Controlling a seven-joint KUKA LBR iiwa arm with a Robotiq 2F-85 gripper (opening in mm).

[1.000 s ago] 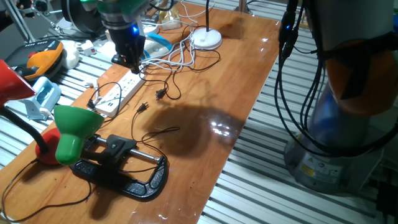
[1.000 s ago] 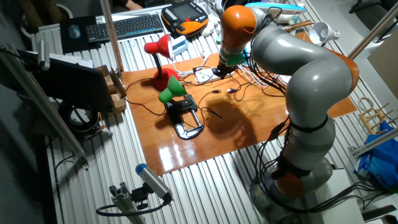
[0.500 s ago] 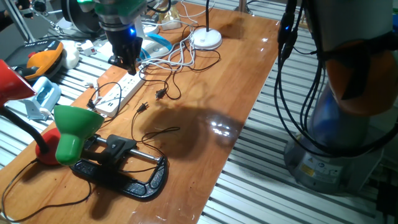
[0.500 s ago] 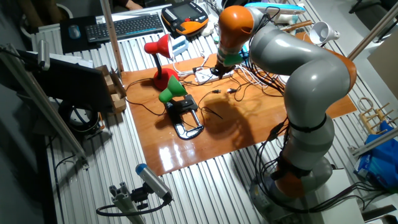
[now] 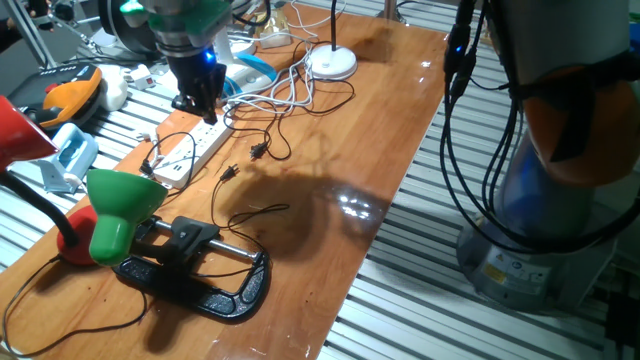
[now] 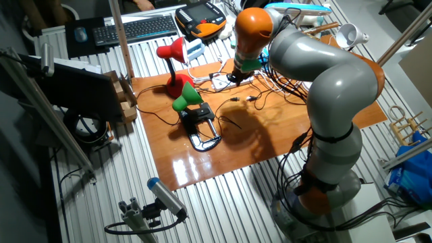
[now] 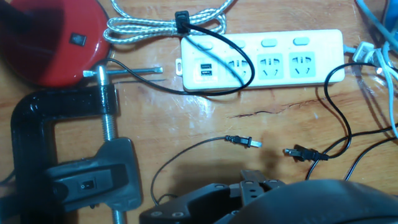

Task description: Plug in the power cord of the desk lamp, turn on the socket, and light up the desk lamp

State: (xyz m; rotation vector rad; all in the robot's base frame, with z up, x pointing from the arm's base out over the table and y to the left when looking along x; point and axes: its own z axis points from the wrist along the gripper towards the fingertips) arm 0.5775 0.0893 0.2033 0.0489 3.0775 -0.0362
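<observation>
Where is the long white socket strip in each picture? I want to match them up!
One fixed view: the socket lies left of centre, below the gripper.
The other fixed view: the socket is small, upper middle, under the arm.
Hand view: the socket runs along the top.
Shared landmark: the black clamp.

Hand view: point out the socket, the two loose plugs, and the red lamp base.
socket [image 7: 273,59]: hand view, white top face between outlets.
left plug [image 7: 242,142]: hand view, black plug body.
right plug [image 7: 300,153]: hand view, black plug body.
red lamp base [image 7: 53,43]: hand view, red top surface.
</observation>
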